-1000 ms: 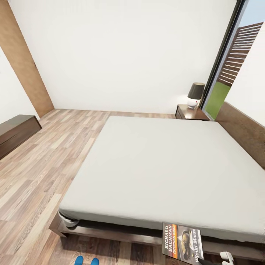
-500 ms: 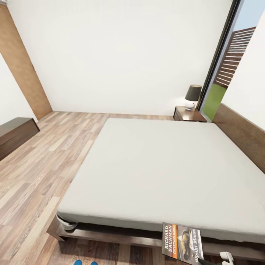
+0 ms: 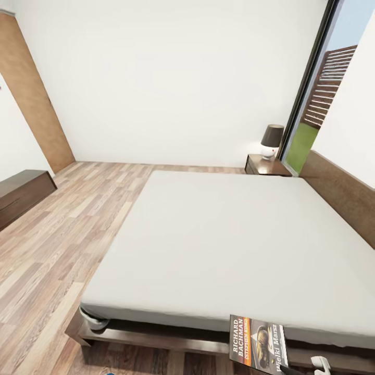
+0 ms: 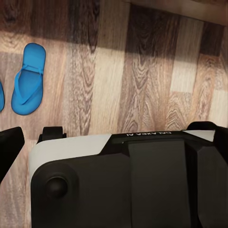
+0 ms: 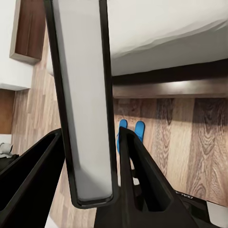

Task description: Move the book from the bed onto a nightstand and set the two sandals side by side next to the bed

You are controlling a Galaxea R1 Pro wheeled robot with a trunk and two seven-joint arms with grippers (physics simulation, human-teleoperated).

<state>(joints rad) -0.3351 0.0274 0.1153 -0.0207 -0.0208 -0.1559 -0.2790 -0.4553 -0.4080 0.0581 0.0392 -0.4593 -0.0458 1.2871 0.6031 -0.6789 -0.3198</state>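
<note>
Book [image 3: 258, 345] in your right gripper [image 5: 90, 190], held edge-on between the closed fingers [image 5: 137, 175] at the near right corner of the bed [image 3: 219, 245], cover facing the head camera. Your carry step is in hand: the paperback is off the mattress and not yet on the nightstand [image 3: 266, 165], which stands with its lamp [image 3: 271, 140] at the far right, beside the headboard and well apart from you. Your next move, by this reading, calls for driving the base around the bed's left side or along its foot to bring that cabinet within reach, keeping the grip firm on the thin spine. Your left gripper's jaw state cannot be told from the wrist view, which looks down on the plank floor [image 4: 142, 71] where the blue sandals [image 4: 28, 78] lie side by side near the bed.
</note>
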